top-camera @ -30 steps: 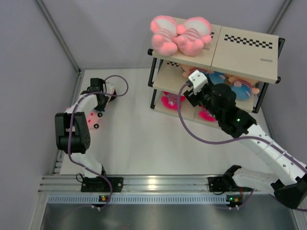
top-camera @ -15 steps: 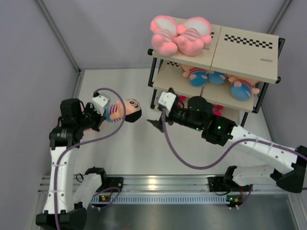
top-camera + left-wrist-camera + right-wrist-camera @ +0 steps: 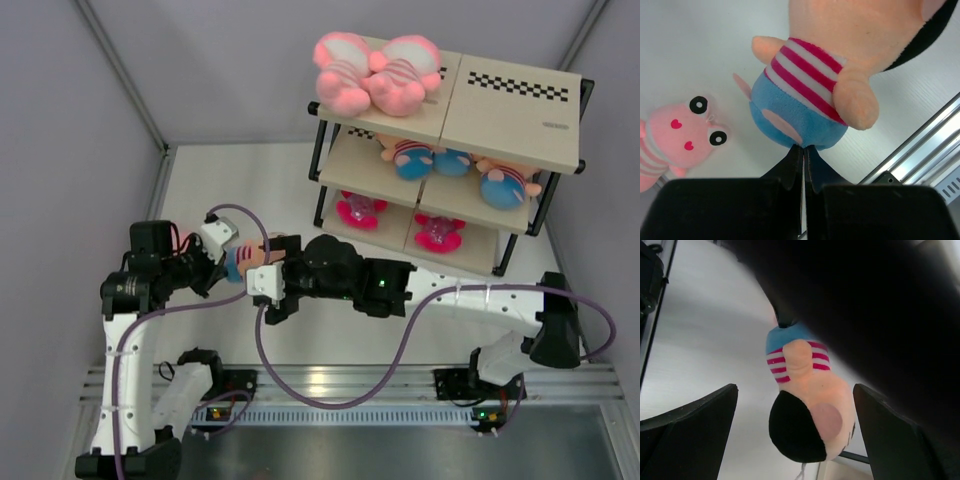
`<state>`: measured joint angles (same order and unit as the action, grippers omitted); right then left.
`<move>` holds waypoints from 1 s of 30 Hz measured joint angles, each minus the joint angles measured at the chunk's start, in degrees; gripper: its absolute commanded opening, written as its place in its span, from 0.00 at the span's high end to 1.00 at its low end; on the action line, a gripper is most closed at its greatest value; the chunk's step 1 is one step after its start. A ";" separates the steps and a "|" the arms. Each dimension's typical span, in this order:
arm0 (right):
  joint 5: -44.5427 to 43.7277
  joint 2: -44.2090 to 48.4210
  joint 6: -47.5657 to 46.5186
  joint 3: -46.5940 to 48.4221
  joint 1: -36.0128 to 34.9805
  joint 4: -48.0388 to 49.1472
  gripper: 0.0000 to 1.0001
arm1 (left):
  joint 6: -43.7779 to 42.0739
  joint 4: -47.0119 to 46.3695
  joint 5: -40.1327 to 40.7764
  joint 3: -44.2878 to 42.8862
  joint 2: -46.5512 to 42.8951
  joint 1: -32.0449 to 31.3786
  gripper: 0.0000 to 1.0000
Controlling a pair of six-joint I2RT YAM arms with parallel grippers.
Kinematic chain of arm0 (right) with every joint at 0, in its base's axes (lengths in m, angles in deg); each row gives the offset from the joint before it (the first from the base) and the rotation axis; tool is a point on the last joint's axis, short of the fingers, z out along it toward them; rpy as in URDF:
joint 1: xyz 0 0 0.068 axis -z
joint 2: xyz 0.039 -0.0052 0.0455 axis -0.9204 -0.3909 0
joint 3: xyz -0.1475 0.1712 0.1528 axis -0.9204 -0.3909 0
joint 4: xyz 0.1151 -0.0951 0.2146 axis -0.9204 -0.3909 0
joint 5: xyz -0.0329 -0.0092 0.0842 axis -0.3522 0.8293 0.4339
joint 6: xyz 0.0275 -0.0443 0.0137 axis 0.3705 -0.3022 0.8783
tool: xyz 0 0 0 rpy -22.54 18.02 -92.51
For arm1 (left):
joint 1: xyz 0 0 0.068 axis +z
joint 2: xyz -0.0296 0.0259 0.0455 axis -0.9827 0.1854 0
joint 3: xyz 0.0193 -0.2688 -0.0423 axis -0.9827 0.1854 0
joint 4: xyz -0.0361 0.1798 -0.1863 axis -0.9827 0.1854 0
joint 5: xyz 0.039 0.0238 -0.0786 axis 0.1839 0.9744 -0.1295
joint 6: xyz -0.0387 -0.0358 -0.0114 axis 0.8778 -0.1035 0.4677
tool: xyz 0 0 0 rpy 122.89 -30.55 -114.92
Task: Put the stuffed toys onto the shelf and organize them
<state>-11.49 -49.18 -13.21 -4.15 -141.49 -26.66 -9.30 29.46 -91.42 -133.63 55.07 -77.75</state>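
From above, the three-tier black-framed shelf with beige boards (image 3: 510, 115) at upper right already carries two pink striped plush toys (image 3: 375, 75) on top. It has tan-headed blue ones (image 3: 455, 165) on the middle board and magenta ones (image 3: 360, 212) on the lowest. A tan-headed doll in a red-striped shirt and blue bottoms (image 3: 248, 262) hangs at centre left over the white tabletop (image 3: 250, 190), not yet shelved.

In the left wrist view, we see the left jaws pressed together, pinching that doll (image 3: 810, 85) by its blue underside. A pink wide-eyed plush (image 3: 680, 142) lies at lower left, also left to place.

In the right wrist view, the right jaws stand spread with the doll (image 3: 805, 405) between them, seemingly untouched, though shadow hides much.
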 measured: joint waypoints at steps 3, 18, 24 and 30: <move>-1.49 -2.49 -2.64 0.52 -0.17 -0.66 0.01 | -0.26 0.96 -0.76 -0.11 0.07 -0.07 1.00; -11.63 -9.51 -12.96 -0.76 -0.22 8.87 0.01 | -2.80 3.63 -8.63 -1.75 0.94 -0.09 1.00; -7.08 -11.67 -13.88 -0.74 -0.39 9.29 0.12 | -2.97 4.48 -10.88 -3.76 2.12 -0.09 1.00; -6.73 -12.35 -13.53 -0.79 -0.48 10.47 0.90 | -2.38 5.66 -13.29 -4.96 3.06 -0.07 1.00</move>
<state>-18.22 -61.53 -26.74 -4.94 -141.97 -16.20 -11.69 35.12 -104.71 -138.59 58.13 -77.82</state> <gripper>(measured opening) 0.278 0.016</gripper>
